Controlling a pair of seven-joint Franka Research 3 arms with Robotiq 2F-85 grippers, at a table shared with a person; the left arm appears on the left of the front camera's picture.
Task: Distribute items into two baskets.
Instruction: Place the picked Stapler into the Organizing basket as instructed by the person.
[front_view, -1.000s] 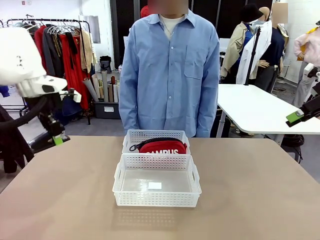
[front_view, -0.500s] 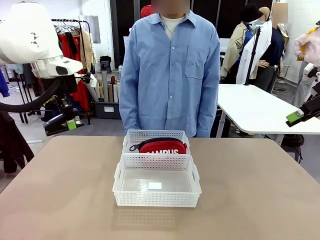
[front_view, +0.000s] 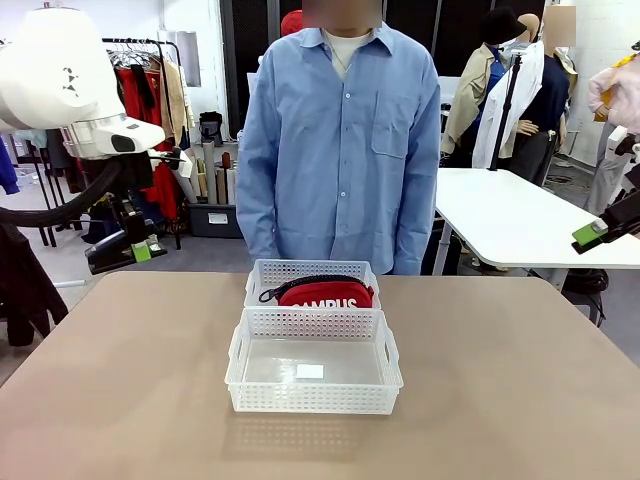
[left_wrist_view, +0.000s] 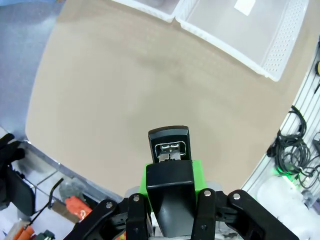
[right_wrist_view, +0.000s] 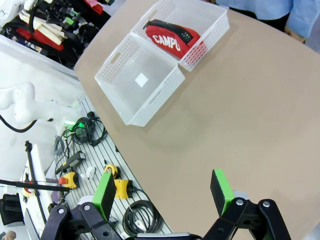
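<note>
Stapler (left_wrist_view: 169, 145) held endwise in my left claw (left_wrist_view: 170, 170), jaws clamped on it, high above the worktop's (front_view: 520, 380) left far corner. My right claw (right_wrist_view: 165, 192) stands wide, nothing in it, off the right side. Red pouch (front_view: 325, 293) already lies in the far basket (front_view: 262, 272); near basket (front_view: 392, 378) holds no item, a small white label on its floor, too small to read. Judgement: stapler belongs in the near basket. Carry it across above the rim, lower well inside the walls, keep it level, release only near the floor. Legible writing: "CAMPUS" in white on the pouch, partly cut off by the lattice
</note>
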